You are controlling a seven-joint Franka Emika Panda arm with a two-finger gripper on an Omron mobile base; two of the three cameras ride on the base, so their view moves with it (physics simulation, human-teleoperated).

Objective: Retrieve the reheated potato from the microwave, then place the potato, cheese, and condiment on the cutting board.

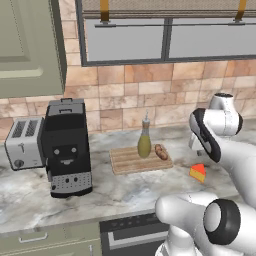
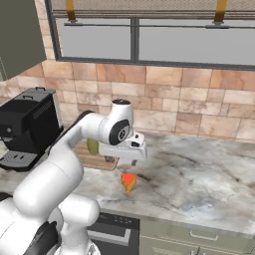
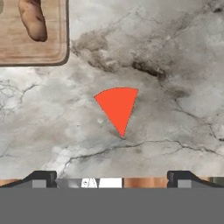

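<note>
Left base view: olive-yellow pear-shaped condiment bottle (image 1: 144,142) upright on the light-brown slatted wooden cutting board (image 1: 125,161), small brown oblong potato (image 1: 161,151) lying just right of it on the same board. Small orange-yellow cheese wedge with a reddish top (image 1: 198,172) off the board, on the grey marbled worktop (image 1: 115,192) to the right and nearer. Black coffee machine (image 1: 65,147) and silver toaster (image 1: 24,142) far left.

Right base view: white arm bent over the worktop, gripper (image 2: 133,160) pointing down, hanging just above and slightly beyond the cheese wedge, not touching.

Hand view: cheese wedge as a red fan shape directly ahead of the jaws, centred between the two fingertips (image 3: 43,177), clear of both. Jaws wide apart, nothing held. Board corner and potato at upper left.

Probably light and fairly firm, slightly waxy; tapered, so best pinched across the two flat slanted sides near the wide end, not at the point.
</note>
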